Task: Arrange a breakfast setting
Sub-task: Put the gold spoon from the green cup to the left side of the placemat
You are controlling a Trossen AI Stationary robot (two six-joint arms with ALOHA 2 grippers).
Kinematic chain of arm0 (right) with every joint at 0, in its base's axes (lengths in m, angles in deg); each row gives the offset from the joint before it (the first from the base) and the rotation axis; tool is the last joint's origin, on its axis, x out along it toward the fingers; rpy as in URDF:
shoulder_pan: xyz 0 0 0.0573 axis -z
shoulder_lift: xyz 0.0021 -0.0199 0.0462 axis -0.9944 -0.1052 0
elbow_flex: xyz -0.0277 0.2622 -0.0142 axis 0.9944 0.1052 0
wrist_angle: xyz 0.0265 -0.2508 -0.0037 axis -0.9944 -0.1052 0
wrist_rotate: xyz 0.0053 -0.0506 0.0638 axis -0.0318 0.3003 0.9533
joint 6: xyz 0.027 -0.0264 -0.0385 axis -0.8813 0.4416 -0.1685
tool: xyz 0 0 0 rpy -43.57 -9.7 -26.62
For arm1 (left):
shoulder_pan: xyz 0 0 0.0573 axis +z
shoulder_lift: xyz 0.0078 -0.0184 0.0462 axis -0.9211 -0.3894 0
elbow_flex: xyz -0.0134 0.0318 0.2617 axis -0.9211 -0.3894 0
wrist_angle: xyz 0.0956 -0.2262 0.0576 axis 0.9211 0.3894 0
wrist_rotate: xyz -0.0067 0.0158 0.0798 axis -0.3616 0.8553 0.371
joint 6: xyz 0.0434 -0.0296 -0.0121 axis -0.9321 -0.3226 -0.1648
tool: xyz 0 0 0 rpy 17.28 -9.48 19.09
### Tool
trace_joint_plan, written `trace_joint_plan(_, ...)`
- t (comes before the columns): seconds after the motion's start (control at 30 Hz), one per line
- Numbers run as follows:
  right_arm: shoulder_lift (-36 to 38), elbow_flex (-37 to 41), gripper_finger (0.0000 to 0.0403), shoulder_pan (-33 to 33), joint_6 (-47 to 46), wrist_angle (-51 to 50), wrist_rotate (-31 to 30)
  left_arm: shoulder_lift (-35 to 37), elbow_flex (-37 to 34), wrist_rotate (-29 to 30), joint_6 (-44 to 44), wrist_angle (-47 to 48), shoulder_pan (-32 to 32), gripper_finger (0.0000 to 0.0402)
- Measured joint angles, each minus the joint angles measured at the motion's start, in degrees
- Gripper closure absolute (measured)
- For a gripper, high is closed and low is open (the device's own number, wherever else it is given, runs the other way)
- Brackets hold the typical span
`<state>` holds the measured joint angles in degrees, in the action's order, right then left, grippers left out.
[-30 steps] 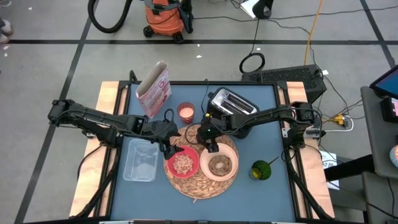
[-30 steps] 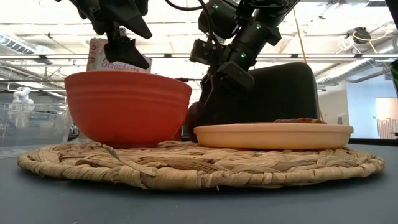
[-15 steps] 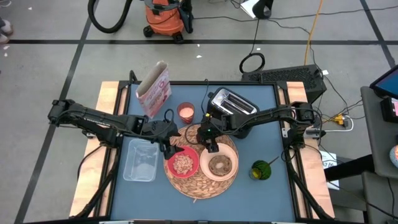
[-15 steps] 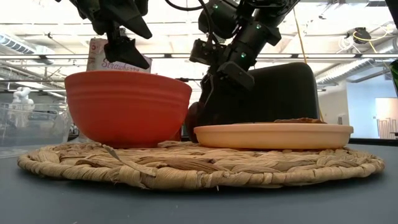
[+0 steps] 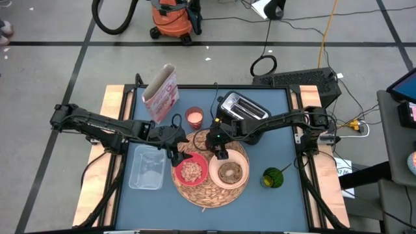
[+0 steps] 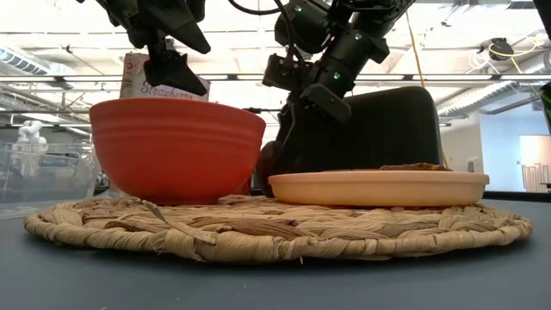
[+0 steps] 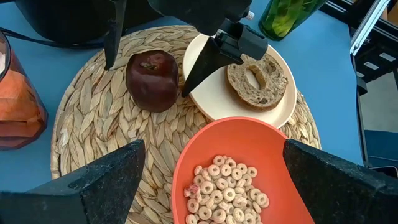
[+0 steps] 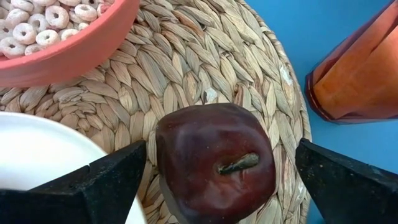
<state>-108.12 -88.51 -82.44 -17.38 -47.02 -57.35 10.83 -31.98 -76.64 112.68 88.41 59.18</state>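
My right claw hangs directly over the dark red apple, fingers spread wide on either side of it and touching nothing; the fruit sits upright between them, stem up, so there is no long axis to line up with. The apple rests on the woven straw mat at about 12 o'clock of its circle, just beside the cream plate. My right arm is clearly the nearer one to it. My left claw is also wide open and empty, hovering above the red bowl on the mat's 9 o'clock side.

The bowl holds ring-shaped cereal. The plate, toward the mat's 3 o'clock, carries a browned bagel half. A clear plastic tub stands empty on the blue surface off the mat at 9 o'clock. I can't find the spoon in any view. I judge the apple placed.
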Motion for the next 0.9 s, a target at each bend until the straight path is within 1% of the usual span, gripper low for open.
trace_joint_plan(0.37, 0.9, 0.0, 0.0004, 0.0, 0.4, 0.0, 0.0, 0.0, 0.0, 0.0, 0.0, 0.0, 0.0, 0.0016)
trace_joint_plan(0.9, 9.6, 0.0, 0.0004, -0.1, -0.3, -1.3, 0.0, 0.0, 0.0, 0.0, 0.0, -0.2, 0.0, 0.0016)
